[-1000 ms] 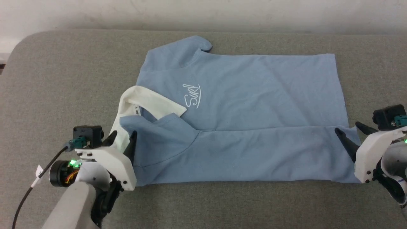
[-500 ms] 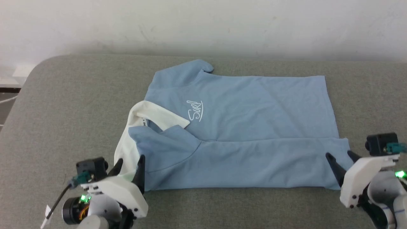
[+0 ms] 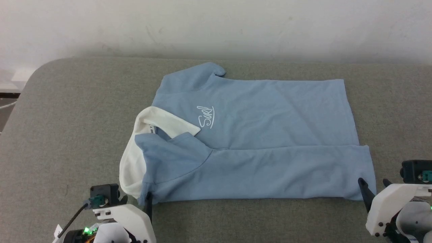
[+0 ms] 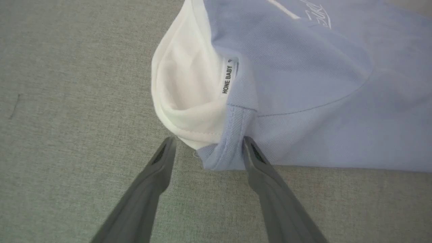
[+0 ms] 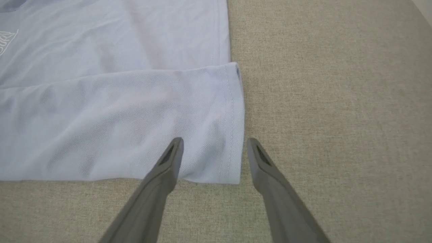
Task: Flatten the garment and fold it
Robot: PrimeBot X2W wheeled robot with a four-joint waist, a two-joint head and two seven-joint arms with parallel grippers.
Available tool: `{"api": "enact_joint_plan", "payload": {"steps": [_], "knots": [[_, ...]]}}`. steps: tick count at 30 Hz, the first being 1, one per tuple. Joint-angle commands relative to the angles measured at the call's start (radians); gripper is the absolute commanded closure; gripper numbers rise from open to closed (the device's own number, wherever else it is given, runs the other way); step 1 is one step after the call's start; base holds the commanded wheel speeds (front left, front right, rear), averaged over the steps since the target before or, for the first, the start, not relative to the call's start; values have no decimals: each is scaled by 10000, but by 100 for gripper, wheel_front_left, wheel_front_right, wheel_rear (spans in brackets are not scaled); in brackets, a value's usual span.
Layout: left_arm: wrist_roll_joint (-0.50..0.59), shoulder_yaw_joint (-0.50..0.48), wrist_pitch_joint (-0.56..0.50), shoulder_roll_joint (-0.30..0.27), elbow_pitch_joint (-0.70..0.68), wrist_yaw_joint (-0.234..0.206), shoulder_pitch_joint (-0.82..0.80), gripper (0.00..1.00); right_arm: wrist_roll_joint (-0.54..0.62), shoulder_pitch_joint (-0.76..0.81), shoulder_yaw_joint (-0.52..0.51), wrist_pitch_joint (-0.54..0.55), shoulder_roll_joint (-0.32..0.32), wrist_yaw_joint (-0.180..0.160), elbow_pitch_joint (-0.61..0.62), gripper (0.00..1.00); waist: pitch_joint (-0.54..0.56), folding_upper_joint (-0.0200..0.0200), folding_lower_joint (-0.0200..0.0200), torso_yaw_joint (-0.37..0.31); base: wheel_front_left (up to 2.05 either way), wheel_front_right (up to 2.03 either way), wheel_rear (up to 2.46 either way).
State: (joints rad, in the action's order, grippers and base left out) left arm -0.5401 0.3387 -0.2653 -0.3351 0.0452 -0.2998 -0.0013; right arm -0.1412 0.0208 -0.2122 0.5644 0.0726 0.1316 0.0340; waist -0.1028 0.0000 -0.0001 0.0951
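- Head view, far left: pale grey woven table surface (image 3: 67, 118). The white left gripper with two dark fingers (image 3: 136, 200) sits at the near left corner of the garment.
- Left wrist view: fingers spread apart, holding nothing. They straddle the corner where the soft white collar (image 4: 182, 87) meets the blue shoulder seam. Cannot tell whether the tips touch the cloth.
- Centre: the light blue short-sleeved knit polo shirt (image 3: 256, 141) lies flat across the middle of the surface, collar left, hem right. Its near long side is folded up over the body. The white script chest logo (image 3: 205, 116) is uncovered.
- Right: the white right gripper with dark fingers (image 3: 374, 185) is at the near hem corner. In the right wrist view its fingers stand apart and empty, one over the cloth, one over bare surface.
- Risk, left: closing here may catch the collar or top layer alone, so the flap peels open on lifting.
- Risk, right: the same single-layer pinch at the hem. Uneven lift between the arms would skew the fold, and soft knit may slip out.
- Count: one shirt, one collar, one logo, one sleeve showing at the far side, two grippers, four fingers.
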Motion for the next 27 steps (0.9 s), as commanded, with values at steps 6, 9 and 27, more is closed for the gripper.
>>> {"api": "enact_joint_plan", "payload": {"steps": [6, 9, 27], "knots": [[122, -81, -68, -17, 366, -313, -195, 0, -96, 42, -159, -2, -168, -9, 386, 0, -534, 0, 1, -234, 0, 0, 0], [49, -117, -15, 59, 624, -297, -355, 0, -79, -40, -193, -47, -186, -9, 471, 0, -747, 0, 1, -326, 0, 0, 0], [-148, 176, 413, 283, 782, 338, -787, 100, 406, -690, -410, 33, -219, -9, -951, 0, -1141, 0, 1, -19, 0, 0, 0]]}}
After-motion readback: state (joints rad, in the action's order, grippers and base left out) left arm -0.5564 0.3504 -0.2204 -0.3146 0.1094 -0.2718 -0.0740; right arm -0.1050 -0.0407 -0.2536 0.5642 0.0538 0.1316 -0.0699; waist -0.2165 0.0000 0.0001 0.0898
